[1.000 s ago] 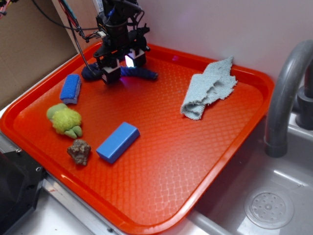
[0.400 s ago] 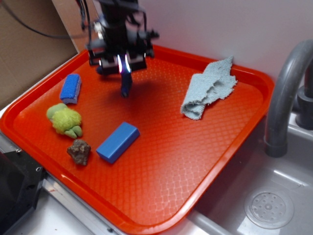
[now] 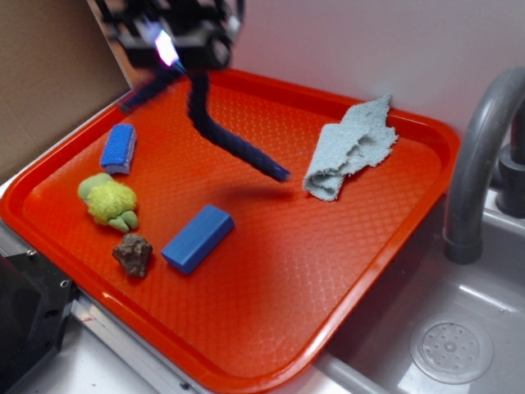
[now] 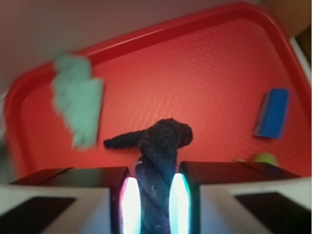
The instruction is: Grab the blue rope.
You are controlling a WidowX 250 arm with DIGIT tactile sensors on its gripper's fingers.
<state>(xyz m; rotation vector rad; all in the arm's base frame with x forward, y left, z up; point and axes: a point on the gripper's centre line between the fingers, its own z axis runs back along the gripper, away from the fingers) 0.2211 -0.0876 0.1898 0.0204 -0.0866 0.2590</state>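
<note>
Claw (image 4: 155,195) pinching blue rope (image 3: 234,141) partway along, lifted over tray (image 3: 394,246); long free tail dangling; risk: swing could work it loose.

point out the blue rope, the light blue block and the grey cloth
blue rope (image 3: 238,146): exterior view, middle of the hanging length
light blue block (image 3: 198,238): exterior view, top face
grey cloth (image 3: 350,146): exterior view, centre of the crumpled fabric

The exterior view looks down at an angle from the front onto the whole red tray (image 3: 385,271) and the sink beside it; the wrist view looks from close behind the hand (image 4: 155,195) down onto the same tray (image 4: 204,73)
</note>
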